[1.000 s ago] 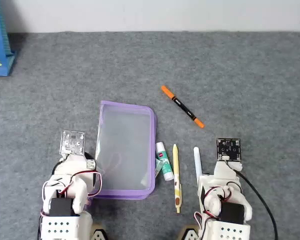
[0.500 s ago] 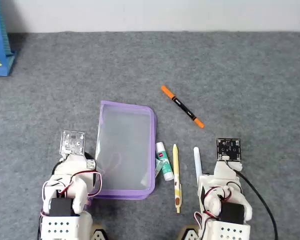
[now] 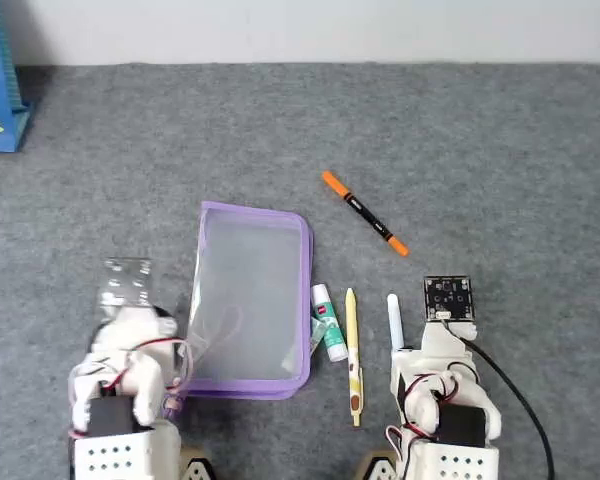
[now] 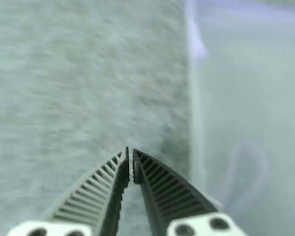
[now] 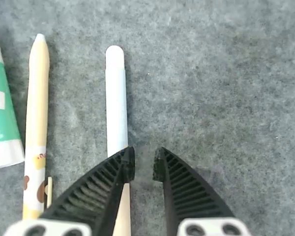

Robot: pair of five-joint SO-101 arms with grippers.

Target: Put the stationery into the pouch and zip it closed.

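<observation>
White pen (image 5: 116, 98) runs straight ahead alongside my right gripper (image 5: 143, 160), jaws barely parted; my left gripper (image 4: 130, 160), jaws closed, hovers beside the pouch (image 4: 246, 98).

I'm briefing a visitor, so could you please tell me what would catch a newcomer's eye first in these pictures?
The purple see-through pouch lies flat on the grey carpet beside the left arm, and the orange marker lies alone, aslant, farther out. Between the arms a glue stick, yellow pen and white pen lie side by side.
</observation>
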